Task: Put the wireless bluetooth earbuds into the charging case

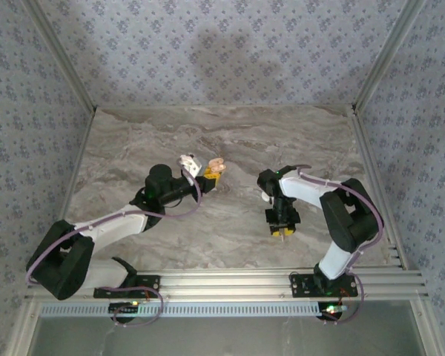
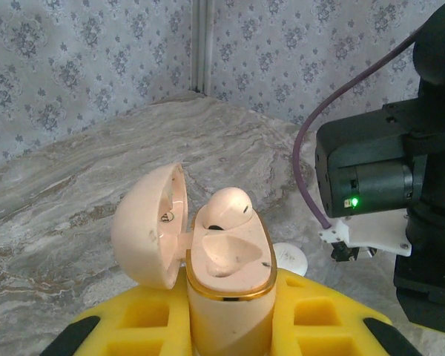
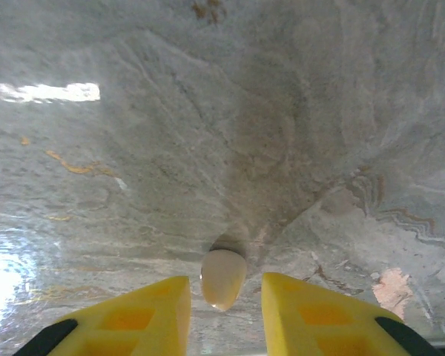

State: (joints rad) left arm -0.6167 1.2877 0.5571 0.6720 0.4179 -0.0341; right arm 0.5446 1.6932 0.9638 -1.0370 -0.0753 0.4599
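Observation:
My left gripper (image 2: 230,315) is shut on the pale pink charging case (image 2: 230,256), held upright between the yellow fingers (image 2: 144,319). The lid (image 2: 144,226) hangs open to the left. One whitish earbud (image 2: 228,208) sits in the far slot; the near slot is bare. In the top view the case (image 1: 216,167) is above the table's middle, at the left gripper (image 1: 208,173). My right gripper (image 3: 224,300) points down at the table, open. A second earbud (image 3: 222,278) lies on the marble between its yellow fingers (image 3: 144,311), with a gap on each side. From above, the right gripper (image 1: 283,231) is near the front right.
A small white round puck (image 2: 291,259) lies on the marble table (image 1: 230,133) by the right arm. The right arm's black wrist (image 2: 371,178) with its purple cable stands close on the case's right. Patterned walls close in the table at the back and sides.

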